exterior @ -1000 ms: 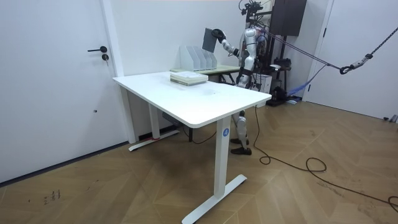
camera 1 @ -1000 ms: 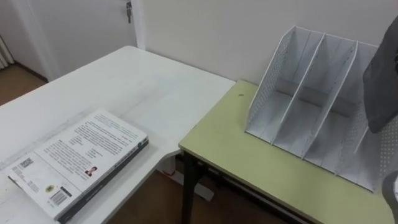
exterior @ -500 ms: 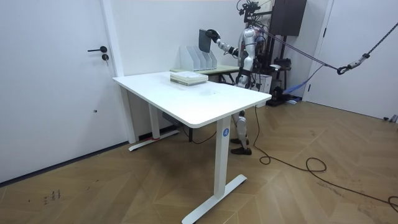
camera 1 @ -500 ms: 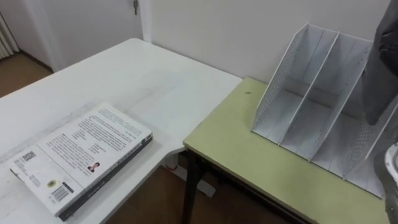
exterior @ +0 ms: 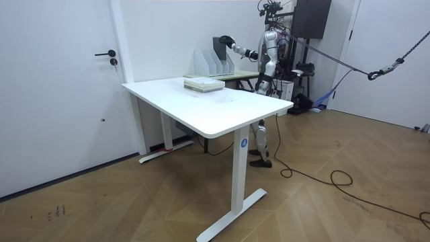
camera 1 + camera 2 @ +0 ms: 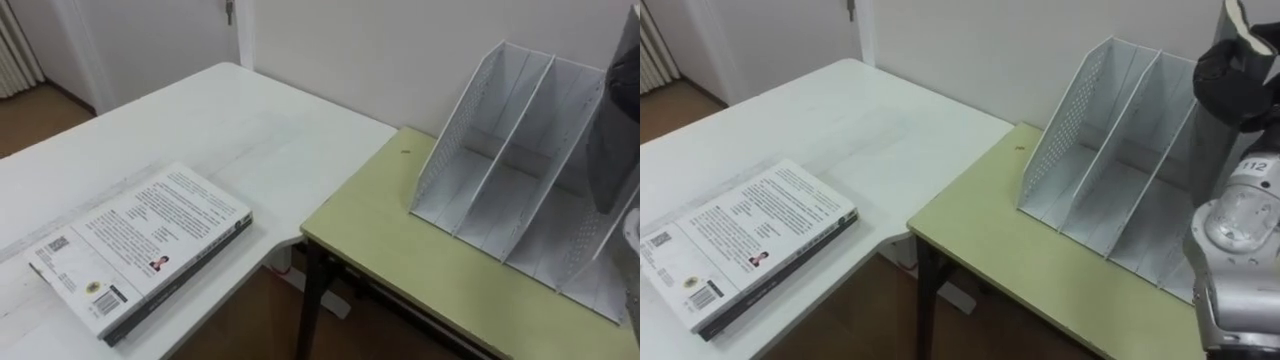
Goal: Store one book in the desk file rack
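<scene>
A white desk file rack [image 6: 500, 150] [image 6: 1110, 130] with several upright slots stands on a green desk [image 6: 400, 240]. My right hand [image 6: 1240, 75] is shut on the top of a grey book [image 6: 1212, 145] [image 6: 612, 130], which hangs upright at the rack's right-hand slot. Its lower end is hidden behind the divider. In the room view I stand by the green desk, arm stretched out, holding the grey book [image 5: 219, 46] over the rack [image 5: 209, 64]. A second book [image 6: 140, 250] [image 6: 745, 245] lies flat, back cover up, on the white table [image 6: 200, 130].
The white table meets the green desk at a corner, with a gap of wooden floor below. A wall runs close behind the rack. A door [image 5: 60, 87] is in the wall at the room view's left.
My right hand has carried the grey book towards the room view's left and down, from above the rack to its right slot. The head camera has shifted slightly.
</scene>
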You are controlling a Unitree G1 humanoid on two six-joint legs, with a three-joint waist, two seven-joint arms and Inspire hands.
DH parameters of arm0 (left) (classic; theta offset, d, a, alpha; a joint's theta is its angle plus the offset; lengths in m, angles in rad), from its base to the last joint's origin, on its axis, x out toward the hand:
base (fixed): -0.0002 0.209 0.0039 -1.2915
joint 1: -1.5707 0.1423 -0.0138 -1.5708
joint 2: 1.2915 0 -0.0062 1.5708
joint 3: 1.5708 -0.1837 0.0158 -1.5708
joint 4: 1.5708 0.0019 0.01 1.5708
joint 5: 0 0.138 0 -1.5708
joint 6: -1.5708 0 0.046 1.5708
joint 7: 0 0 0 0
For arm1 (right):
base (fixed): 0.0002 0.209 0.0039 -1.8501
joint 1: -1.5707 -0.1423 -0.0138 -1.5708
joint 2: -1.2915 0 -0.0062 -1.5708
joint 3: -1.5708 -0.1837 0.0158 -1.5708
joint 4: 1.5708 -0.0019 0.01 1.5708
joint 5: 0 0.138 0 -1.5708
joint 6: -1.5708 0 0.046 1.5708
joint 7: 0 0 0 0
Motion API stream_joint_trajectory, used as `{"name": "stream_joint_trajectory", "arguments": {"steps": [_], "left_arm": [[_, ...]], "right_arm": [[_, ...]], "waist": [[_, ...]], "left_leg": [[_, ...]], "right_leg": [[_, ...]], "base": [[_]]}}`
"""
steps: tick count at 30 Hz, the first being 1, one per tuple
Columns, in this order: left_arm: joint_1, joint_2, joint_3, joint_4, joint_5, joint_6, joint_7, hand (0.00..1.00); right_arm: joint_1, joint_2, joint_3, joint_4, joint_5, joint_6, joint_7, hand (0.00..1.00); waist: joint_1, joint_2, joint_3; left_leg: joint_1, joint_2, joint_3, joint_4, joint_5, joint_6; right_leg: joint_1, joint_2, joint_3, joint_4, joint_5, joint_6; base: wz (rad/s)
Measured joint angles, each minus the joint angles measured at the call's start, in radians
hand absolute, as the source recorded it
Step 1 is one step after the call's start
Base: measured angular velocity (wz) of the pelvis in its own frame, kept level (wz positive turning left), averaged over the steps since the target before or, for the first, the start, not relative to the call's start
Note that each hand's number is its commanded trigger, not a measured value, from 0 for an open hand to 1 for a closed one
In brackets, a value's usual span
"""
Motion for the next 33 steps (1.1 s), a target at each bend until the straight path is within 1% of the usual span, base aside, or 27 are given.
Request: {"name": "stream_joint_trajectory", "arguments": {"steps": [1,3,7,8,10,12,14,16,18,19,22,23,24,25,26,28,31,32,33], "left_arm": [[0.000,0.000,0.001,-0.001,0.000,0.002,0.000,0.00],[0.002,0.000,0.002,-0.005,0.000,0.006,0.000,0.00],[0.006,0.000,0.009,-0.013,0.004,0.014,0.001,0.00],[0.014,0.000,0.011,-0.032,0.009,0.018,0.002,0.00],[0.022,0.000,0.016,-0.049,0.025,0.018,0.002,0.00],[0.026,0.002,0.018,-0.067,0.041,0.023,0.002,0.00],[0.032,0.002,0.019,-0.079,0.045,0.025,0.002,0.00],[0.032,0.003,0.022,-0.083,0.050,0.029,0.002,0.00],[0.033,0.004,0.032,-0.084,0.051,0.042,0.002,0.00],[0.033,0.006,0.038,-0.084,0.051,0.051,0.002,0.00],[0.032,0.011,0.040,-0.084,0.050,0.065,0.003,0.00],[0.031,0.012,0.041,-0.084,0.050,0.072,0.004,0.00],[0.030,0.012,0.041,-0.084,0.049,0.075,0.006,0.00],[0.030,0.013,0.041,-0.084,0.049,0.076,0.008,0.00],[0.030,0.013,0.041,-0.084,0.049,0.078,0.010,0.00],[0.028,0.015,0.041,-0.084,0.047,0.090,0.018,0.00],[0.026,0.023,0.041,-0.082,0.047,0.095,0.024,0.00],[0.026,0.024,0.042,-0.082,0.047,0.095,0.024,0.00],[0.026,0.025,0.043,-0.082,0.047,0.095,0.023,0.00]], "right_arm": [[-0.006,-0.006,-0.001,0.013,0.004,0.001,-0.002,1.00],[-0.036,-0.032,-0.001,0.069,0.044,0.001,-0.001,1.00],[-0.041,-0.066,-0.001,0.080,0.111,0.008,0.000,1.00],[-0.041,-0.078,-0.001,0.082,0.124,0.009,0.001,1.00],[-0.043,-0.090,-0.001,0.082,0.128,0.009,0.003,1.00],[-0.044,-0.110,0.001,0.083,0.128,0.009,0.012,1.00],[-0.061,-0.125,0.004,0.099,0.128,0.012,0.013,1.00],[-0.094,-0.144,0.004,0.137,0.135,0.024,0.019,1.00],[-0.155,-0.166,0.009,0.217,0.194,0.035,0.030,1.00],[-0.178,-0.169,0.009,0.245,0.216,0.049,0.042,1.00],[-0.195,-0.171,0.011,0.275,0.238,0.068,0.062,1.00],[-0.195,-0.172,0.011,0.285,0.238,0.075,0.069,0.74],[-0.195,-0.172,0.011,0.297,0.238,0.079,0.077,0.11],[-0.195,-0.174,0.012,0.303,0.238,0.094,0.085,0.00],[-0.195,-0.174,0.012,0.307,0.238,0.099,0.088,0.00],[-0.195,-0.174,0.014,0.308,0.242,0.124,0.092,0.00],[-0.196,-0.177,0.018,0.308,0.251,0.132,0.100,0.00],[-0.196,-0.180,0.018,0.308,0.255,0.132,0.101,0.00],[-0.200,-0.191,0.018,0.308,0.276,0.136,0.112,0.00]], "waist": [[0.000,0.000,-0.0001],[0.001,0.001,-0.0006],[0.001,0.001,-0.0012],[-0.001,0.001,-0.0012],[-0.001,0.001,-0.0015],[0.001,0.000,-0.0011],[0.000,0.000,-0.0009],[-0.003,-0.002,0.0001],[-0.007,-0.006,-0.0002],[-0.012,-0.010,-0.0021],[-0.019,-0.017,-0.0046],[-0.019,-0.018,-0.0054],[-0.018,-0.019,-0.0057],[-0.018,-0.019,-0.0057],[-0.018,-0.019,-0.0057],[-0.018,-0.020,-0.0052],[-0.019,-0.026,-0.0029],[-0.019,-0.027,-0.0022],[-0.019,-0.031,-0.0003]], "left_leg": [[0.000,0.000,0.000,0.001,0.000,0.000],[-0.001,0.000,-0.001,0.002,0.000,0.000],[-0.001,0.000,-0.002,0.002,0.000,0.000],[-0.001,0.000,-0.002,0.002,0.000,0.000],[-0.001,0.000,-0.002,0.002,0.000,0.000],[-0.001,0.000,-0.002,0.001,0.000,0.000],[-0.002,0.000,-0.003,0.001,0.000,0.000],[-0.006,-0.001,-0.003,0.001,0.000,0.000],[-0.011,-0.001,-0.006,0.001,0.000,0.000],[-0.015,-0.001,-0.007,0.001,0.001,-0.001],[-0.018,0.000,-0.007,0.000,0.001,-0.001],[-0.018,0.000,-0.008,0.000,0.001,-0.001],[-0.018,0.000,-0.010,-0.002,0.001,-0.001],[-0.018,0.000,-0.016,-0.005,0.001,-0.001],[-0.018,0.000,-0.019,-0.007,0.001,-0.001],[-0.018,0.001,-0.020,-0.010,0.001,-0.002],[-0.016,0.002,-0.022,-0.010,0.001,-0.002],[-0.016,0.002,-0.023,-0.010,0.001,-0.002],[-0.016,0.002,-0.024,-0.010,0.001,-0.002]], "right_leg": [[0.001,0.000,0.000,0.000,0.000,0.000],[0.002,0.000,-0.001,0.000,0.000,0.000],[0.002,0.000,-0.003,0.001,0.000,0.000],[0.002,-0.001,-0.003,0.000,0.000,0.000],[0.003,-0.001,-0.003,0.001,0.000,0.000],[0.003,-0.001,-0.004,0.000,0.000,0.000],[0.003,-0.001,-0.006,-0.001,0.000,0.000],[0.002,-0.001,-0.010,-0.002,0.000,0.000],[0.000,-0.003,-0.015,-0.003,0.000,0.000],[-0.001,-0.003,-0.019,-0.006,0.000,0.000],[0.002,-0.003,-0.028,-0.013,0.001,-0.001],[0.003,-0.003,-0.031,-0.015,0.001,-0.001],[0.003,-0.002,-0.033,-0.015,0.001,-0.001],[0.003,-0.003,-0.033,-0.014,0.001,-0.001],[0.003,-0.002,-0.033,-0.014,0.001,-0.001],[0.004,-0.003,-0.034,-0.012,0.001,-0.001],[0.004,-0.002,-0.039,-0.012,0.001,-0.001],[0.004,-0.003,-0.044,-0.012,0.001,-0.001],[0.004,-0.005,-0.057,-0.013,0.001,-0.001]], "base": [[0.00],[0.00],[0.00],[0.00],[0.00],[0.00],[0.02],[0.06],[0.09],[0.10],[0.10],[0.06],[0.04],[0.00],[0.00],[-0.02],[-0.01],[0.00],[0.00]]}}
